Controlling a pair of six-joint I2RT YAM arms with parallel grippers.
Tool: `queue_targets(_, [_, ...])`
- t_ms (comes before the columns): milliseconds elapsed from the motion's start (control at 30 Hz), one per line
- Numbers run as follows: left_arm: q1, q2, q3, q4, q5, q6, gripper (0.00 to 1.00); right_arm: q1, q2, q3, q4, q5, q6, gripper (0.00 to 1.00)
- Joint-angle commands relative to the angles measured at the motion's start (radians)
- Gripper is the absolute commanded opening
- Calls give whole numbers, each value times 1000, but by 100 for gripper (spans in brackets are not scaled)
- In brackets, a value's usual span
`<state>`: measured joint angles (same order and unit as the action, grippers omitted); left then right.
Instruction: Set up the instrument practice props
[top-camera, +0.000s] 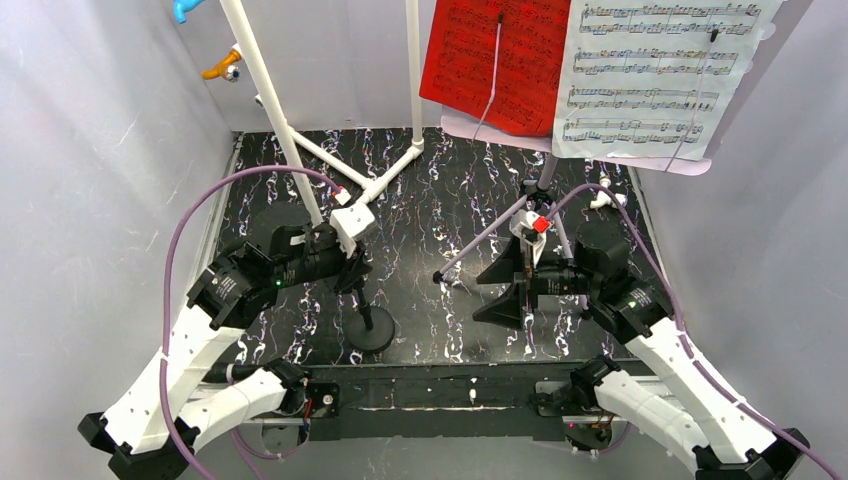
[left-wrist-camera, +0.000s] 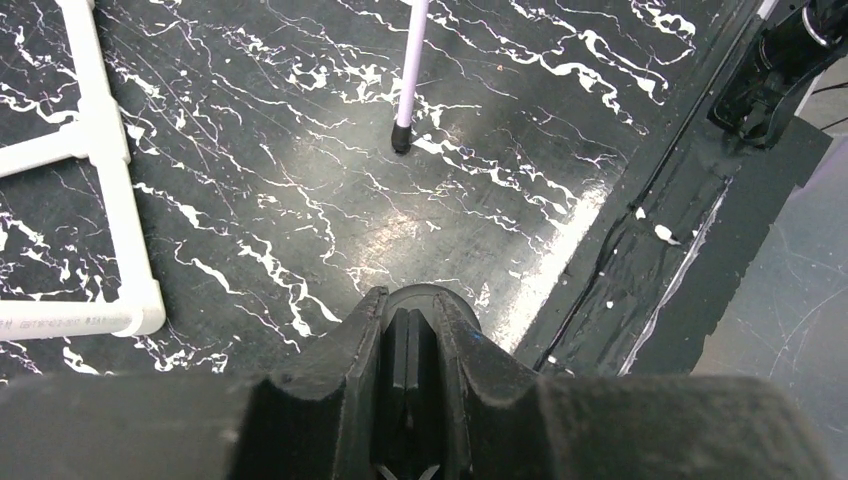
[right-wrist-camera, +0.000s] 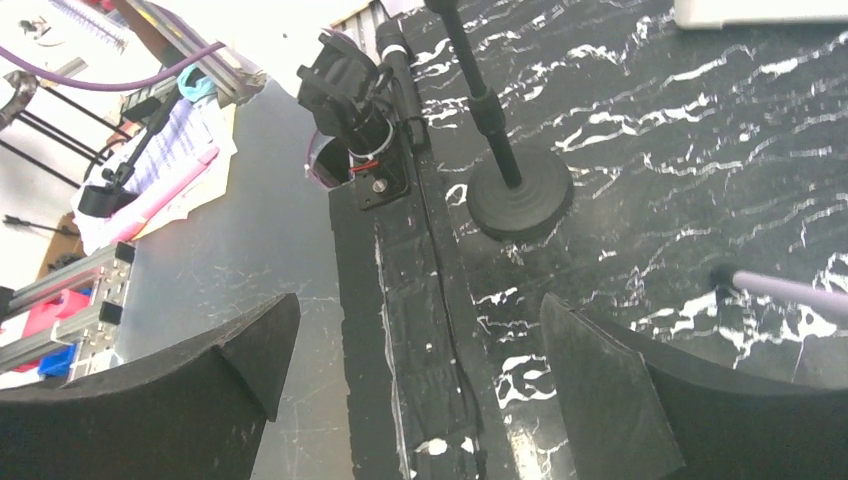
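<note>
While my left gripper (top-camera: 354, 274) is clamped on the thin black pole of the microphone stand (top-camera: 372, 329), its round base looks to be down on the dark marbled table (top-camera: 440, 335), near the front edge and in front of the white pipe frame (top-camera: 300, 140). To do this well, I judge I should hold the pole upright, check the base sits flat, then open straight and lift away without nudging it. Further right, my right gripper (top-camera: 488, 298) hangs wide open and empty beside a leg of the lilac music stand (top-camera: 488, 237), whose red sheet (top-camera: 495, 60) and white sheet (top-camera: 660, 75) lean at the back right.
</note>
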<state>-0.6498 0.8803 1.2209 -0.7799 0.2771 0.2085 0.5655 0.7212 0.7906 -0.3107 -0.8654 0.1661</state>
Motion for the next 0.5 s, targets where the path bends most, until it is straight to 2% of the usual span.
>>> queue_targets(0, [0,-17,-12,73,-37,-29,10,80,3,-19,193,63,66,100])
queue_targets(200, [-1,40,24,150,72,39,0,240,58,-39,183,240,46,100])
queue_targets(367, [0,101,38,138,133,110,0,376,93,-60,221,383,51,100])
queue_targets(400, [0,106,33,135,136,113,7,402,102,-62,229,406,52,100])
queue_targets(467, [-1,109,28,126,122,90,42,448,128,-62,237,447,48,100])
